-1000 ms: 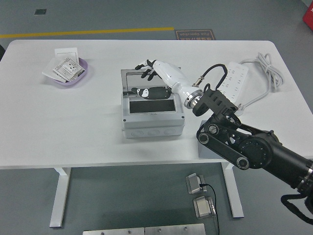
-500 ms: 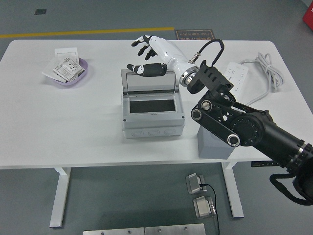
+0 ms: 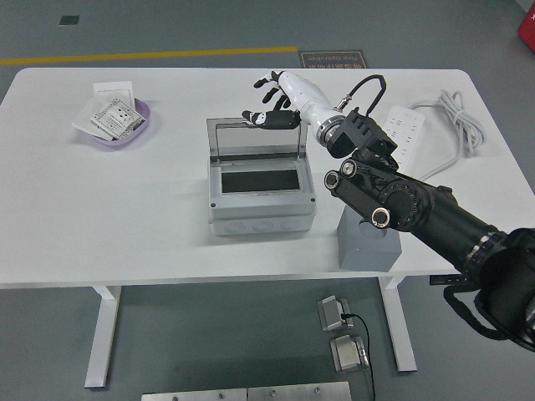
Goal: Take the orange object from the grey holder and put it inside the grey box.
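The grey box (image 3: 261,200) stands mid-table with its clear lid (image 3: 252,139) raised at the back; its inside looks dark and I see no orange object in it or anywhere else. The grey holder (image 3: 368,244) stands to the box's right at the table's front edge, partly hidden behind my right arm. My right hand (image 3: 272,102) is above the lid's far right corner, fingers spread and empty. My left arm is out of view.
A purple dish (image 3: 123,124) with paper packets sits at the far left. A white power strip (image 3: 399,134) with coiled cable lies at the far right. My black right arm (image 3: 410,205) crosses over the holder.
My right hand has moved toward the far side of the table, from over the opening to above the lid's far right corner, with fingers open.
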